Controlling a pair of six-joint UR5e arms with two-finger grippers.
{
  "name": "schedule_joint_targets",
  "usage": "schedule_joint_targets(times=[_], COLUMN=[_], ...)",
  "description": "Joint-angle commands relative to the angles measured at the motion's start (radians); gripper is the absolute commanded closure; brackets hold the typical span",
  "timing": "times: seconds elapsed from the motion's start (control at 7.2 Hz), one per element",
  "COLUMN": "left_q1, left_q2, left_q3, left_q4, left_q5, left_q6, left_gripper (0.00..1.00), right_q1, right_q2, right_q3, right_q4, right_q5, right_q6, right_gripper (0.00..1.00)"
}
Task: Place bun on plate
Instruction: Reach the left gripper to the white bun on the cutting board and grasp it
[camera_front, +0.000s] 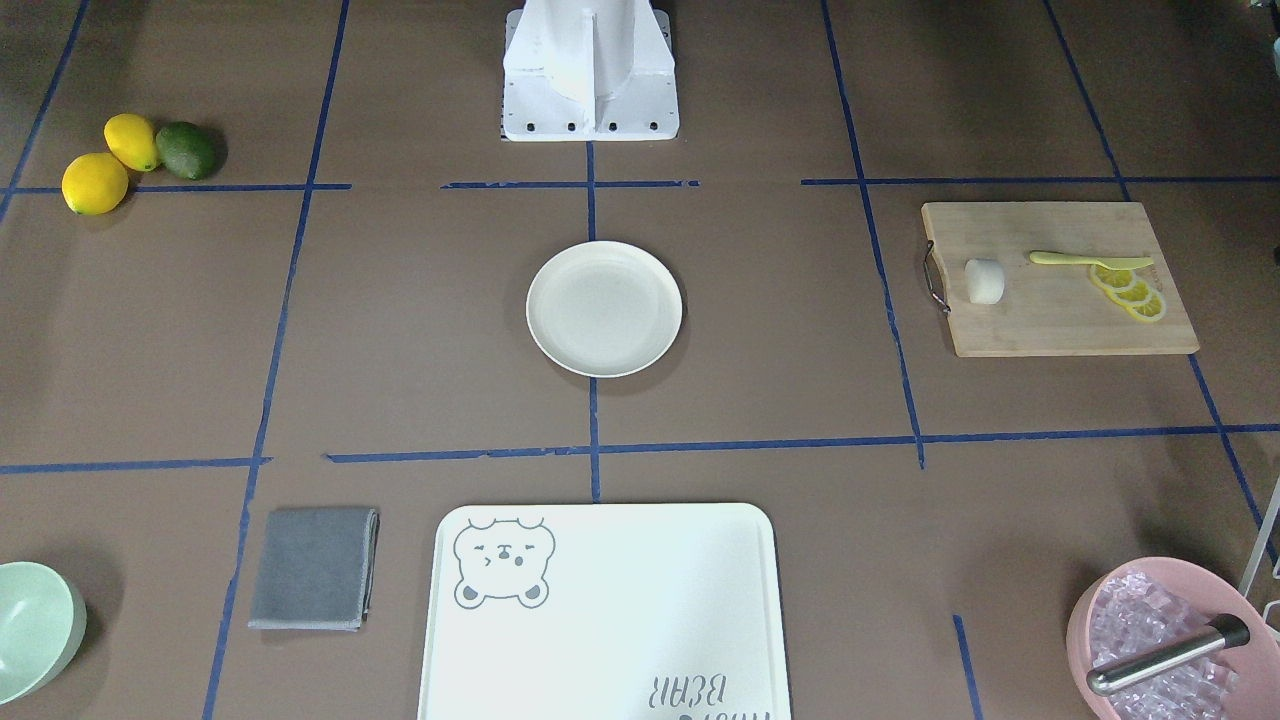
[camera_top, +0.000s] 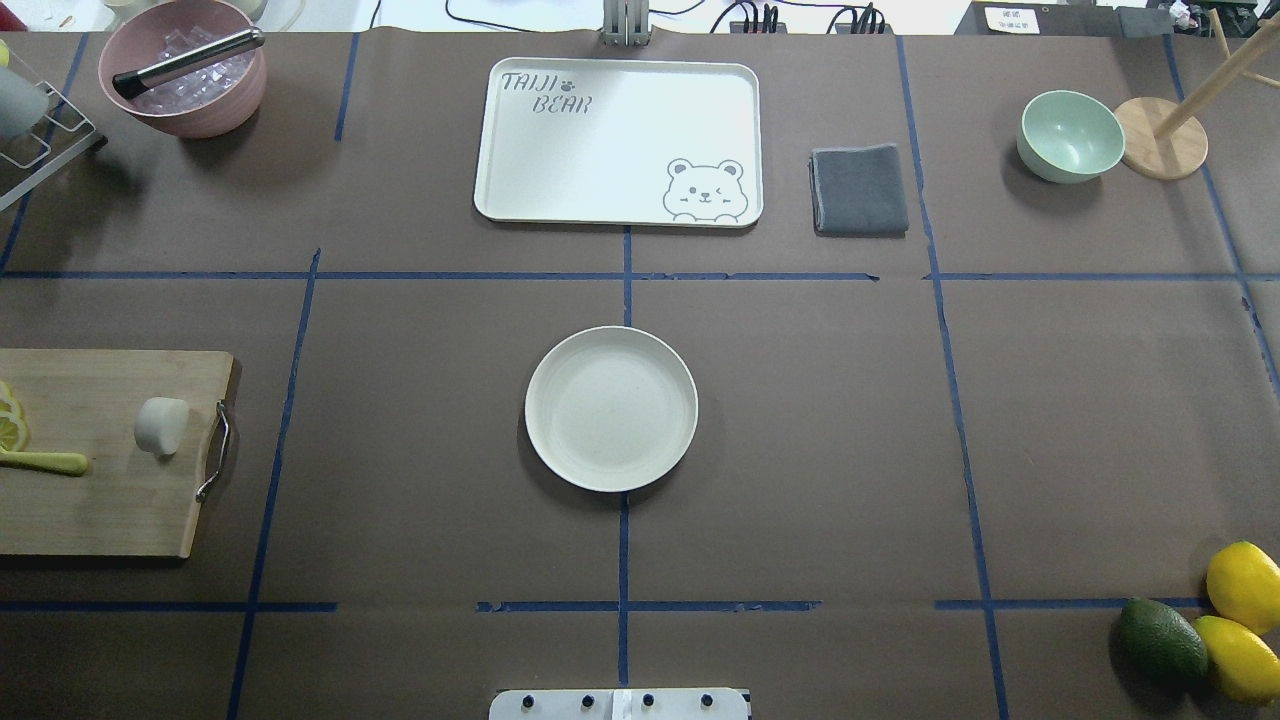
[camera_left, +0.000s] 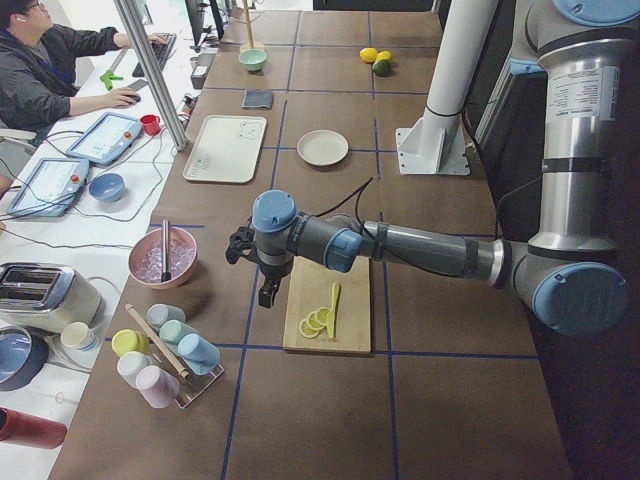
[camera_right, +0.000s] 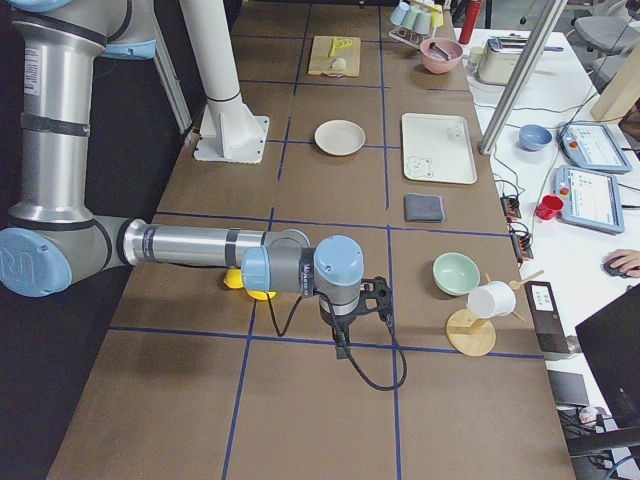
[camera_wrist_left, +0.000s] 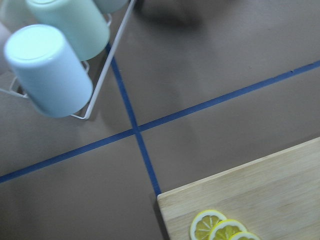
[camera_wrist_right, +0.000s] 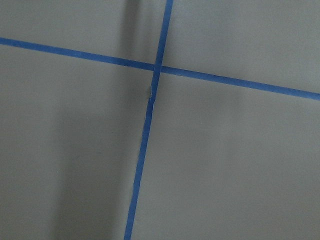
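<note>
The bun (camera_front: 984, 281) (camera_top: 161, 425), a small off-white lump, lies on the wooden cutting board (camera_front: 1050, 325) (camera_top: 100, 500) near its metal handle, with nothing touching it. The cream plate (camera_front: 604, 309) (camera_top: 610, 408) (camera_left: 322, 147) (camera_right: 340, 137) sits bare at the table's middle. My left gripper (camera_left: 266, 296) hangs by the board's end with the lemon slices, away from the bun; it is open. My right gripper (camera_right: 340, 338) points down over a tape crossing at the other end of the table; it is open too.
On the board lie lemon slices (camera_front: 1130, 292) (camera_wrist_left: 220, 229) and a yellow knife (camera_front: 1085, 260). Around the table are a bear-print tray (camera_top: 618, 140), grey cloth (camera_top: 858, 190), mint bowl (camera_top: 1070, 135), pink ice bowl (camera_top: 185, 85), cup rack (camera_wrist_left: 60, 65), two lemons and an avocado (camera_top: 1160, 640).
</note>
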Motion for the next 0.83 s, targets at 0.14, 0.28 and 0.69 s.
schedule_joint_targets(times=[0.14,0.28,0.69], left_q1=[0.329,0.441,0.533], left_q2=[0.073,0.061,0.034], left_q3=[-0.048,-0.051,-0.039], left_q4=[-0.332,-0.344,-0.343], left_q5=[0.157,0.231,0.267], left_q6=[-0.500,-0.598,-0.636], left_gripper=[0.00,0.00,0.00], right_q1=[0.002,0.002,0.002], right_q2=[-0.001,-0.001,-0.002], right_q3=[0.002,0.002,0.002], right_q4=[0.002,0.002,0.000], right_q5=[0.001,0.001,0.003], right_q6=[0.009,0.010,0.010], right_gripper=[0.00,0.00,0.00])
